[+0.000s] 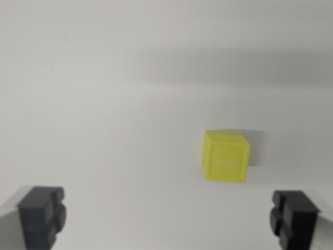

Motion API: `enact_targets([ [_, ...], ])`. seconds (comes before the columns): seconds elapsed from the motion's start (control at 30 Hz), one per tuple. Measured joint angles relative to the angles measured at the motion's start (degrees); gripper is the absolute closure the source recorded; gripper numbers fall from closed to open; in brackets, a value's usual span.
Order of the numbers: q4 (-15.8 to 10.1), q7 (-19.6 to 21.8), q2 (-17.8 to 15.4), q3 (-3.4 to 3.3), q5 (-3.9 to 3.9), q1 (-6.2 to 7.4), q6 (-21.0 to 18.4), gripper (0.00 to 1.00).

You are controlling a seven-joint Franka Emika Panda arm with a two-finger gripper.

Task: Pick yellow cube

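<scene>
Spread jaws, yellow cube point(226, 157) beyond, right of centre

cube point(226, 158): on table point(104, 104), right of your view's centre | your gripper point(167, 221): fingers flank below, apart from it

A plain white table point(104, 104) is seen across the whole wrist view, w/ a soft grey shadow band near the top. One yellow cube point(225, 156) is set directly on it, right of centre, a faint shadow cast to its right.
</scene>
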Motion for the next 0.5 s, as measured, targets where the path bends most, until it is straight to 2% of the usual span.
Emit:
enact_targets([
  [0.5, -2.93, -0.38, 0.74, 0.00, 0.00, -0.82, 3.36, 0.00],
])
